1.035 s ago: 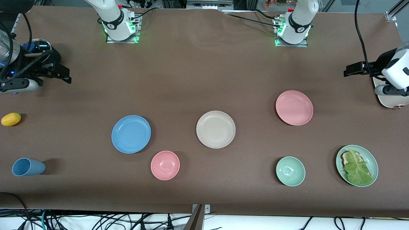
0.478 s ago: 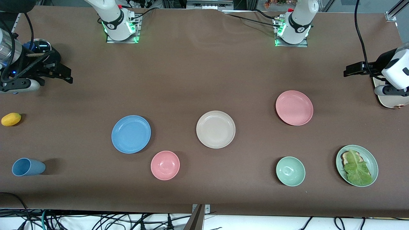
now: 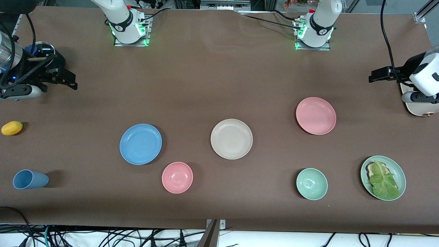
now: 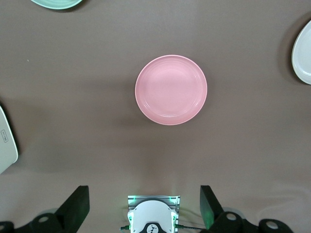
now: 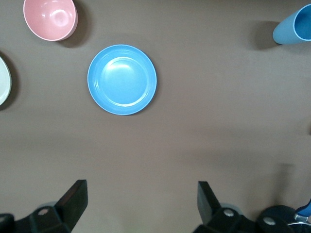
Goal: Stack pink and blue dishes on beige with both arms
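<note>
Three flat plates lie apart on the brown table. The beige plate [image 3: 231, 139] is in the middle. The blue plate [image 3: 140, 144] [image 5: 122, 79] lies toward the right arm's end and the pink plate [image 3: 316, 115] [image 4: 171, 90] toward the left arm's end. My right gripper [image 3: 67, 79] [image 5: 142, 187] hangs open and empty high over the right arm's end of the table. At the other end my left gripper [image 3: 377, 74] [image 4: 144, 191] is also up, open and empty. Neither gripper touches a plate.
A pink bowl [image 3: 177, 177] sits nearer the front camera than the blue plate. Near the front edge are a mint bowl [image 3: 311, 184] and a green plate [image 3: 362, 176] with lettuce on bread. A blue cup [image 3: 30, 179] lies on its side, with a yellow fruit [image 3: 12, 128] at the same end.
My right gripper has barely swayed in place. The plates and the left gripper have not moved.
</note>
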Controlling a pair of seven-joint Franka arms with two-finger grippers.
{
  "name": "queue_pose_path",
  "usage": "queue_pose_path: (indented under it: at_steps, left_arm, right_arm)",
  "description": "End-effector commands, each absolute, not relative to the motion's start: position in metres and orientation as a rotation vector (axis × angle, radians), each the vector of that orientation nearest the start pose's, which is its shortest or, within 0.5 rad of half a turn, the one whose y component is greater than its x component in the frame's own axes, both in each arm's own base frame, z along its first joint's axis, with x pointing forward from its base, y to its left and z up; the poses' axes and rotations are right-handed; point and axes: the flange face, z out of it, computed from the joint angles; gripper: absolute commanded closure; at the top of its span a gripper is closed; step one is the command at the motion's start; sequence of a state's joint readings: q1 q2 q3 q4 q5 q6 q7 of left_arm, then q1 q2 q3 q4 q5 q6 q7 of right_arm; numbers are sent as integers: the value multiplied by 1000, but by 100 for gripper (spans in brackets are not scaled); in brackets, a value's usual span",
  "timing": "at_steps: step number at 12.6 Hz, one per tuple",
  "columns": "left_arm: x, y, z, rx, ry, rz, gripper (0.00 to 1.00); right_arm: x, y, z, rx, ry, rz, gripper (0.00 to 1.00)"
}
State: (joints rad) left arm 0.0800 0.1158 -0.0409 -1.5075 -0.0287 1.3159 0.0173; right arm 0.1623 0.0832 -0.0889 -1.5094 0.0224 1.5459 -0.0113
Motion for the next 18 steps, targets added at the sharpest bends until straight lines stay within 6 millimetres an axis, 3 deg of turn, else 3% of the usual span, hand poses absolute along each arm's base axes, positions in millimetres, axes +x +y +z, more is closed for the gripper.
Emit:
queue_pose_path:
  at_steps: [1, 15, 18]
  left_arm:
    - [562, 22, 573, -3166, -24, 506, 0]
    - [565, 15, 569, -3215, -25, 519, 0]
    - [573, 20, 551, -3214, -40, 556, 0]
  right_arm:
    - [574, 46, 609, -3129, -111, 75, 0]
    - [577, 35, 606, -3130, -85, 81, 0]
    - [577, 34, 605, -3132, -77, 84, 0]
